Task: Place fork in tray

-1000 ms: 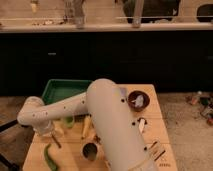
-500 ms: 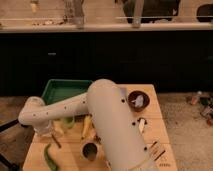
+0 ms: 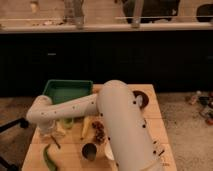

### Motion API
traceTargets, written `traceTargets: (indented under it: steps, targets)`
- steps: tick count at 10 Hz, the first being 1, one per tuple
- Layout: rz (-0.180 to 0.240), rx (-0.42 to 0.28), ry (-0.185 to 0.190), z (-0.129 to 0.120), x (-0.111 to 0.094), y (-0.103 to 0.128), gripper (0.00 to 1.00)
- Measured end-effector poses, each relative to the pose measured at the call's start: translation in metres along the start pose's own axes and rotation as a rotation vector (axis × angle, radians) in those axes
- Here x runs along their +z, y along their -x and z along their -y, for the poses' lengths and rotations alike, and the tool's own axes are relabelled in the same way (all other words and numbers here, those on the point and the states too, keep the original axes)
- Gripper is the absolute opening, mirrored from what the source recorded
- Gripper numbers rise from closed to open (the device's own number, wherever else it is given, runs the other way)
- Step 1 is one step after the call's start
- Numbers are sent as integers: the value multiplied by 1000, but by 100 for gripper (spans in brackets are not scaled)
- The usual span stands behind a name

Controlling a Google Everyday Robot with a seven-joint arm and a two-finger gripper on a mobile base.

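The green tray [image 3: 67, 91] stands at the back left of the wooden table. My white arm reaches from the lower right across the table to the left. Its gripper [image 3: 46, 132] points down at the table's left side, in front of the tray and outside it. A thin dark sliver [image 3: 55, 142] lies on the table just below and right of the gripper; it may be the fork, but I cannot tell. The arm hides much of the table's middle.
A green chili pepper [image 3: 48, 157] lies at the front left. A green cup [image 3: 67, 122], a yellow object [image 3: 86, 127], a reddish-brown lump [image 3: 99, 132] and a dark metal cup [image 3: 90, 151] stand near the arm. A dark brown bowl [image 3: 140, 98] is at the back right.
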Motion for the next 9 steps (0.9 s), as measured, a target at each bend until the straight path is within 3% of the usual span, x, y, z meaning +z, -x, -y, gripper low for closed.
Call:
traceTargets:
  steps: [3, 7, 9]
  targets:
    - [-2, 9, -34, 0, -3, 0, 43]
    - [-1, 6, -36, -1, -11, 0, 3]
    - [1, 2, -33, 1, -13, 2, 0]
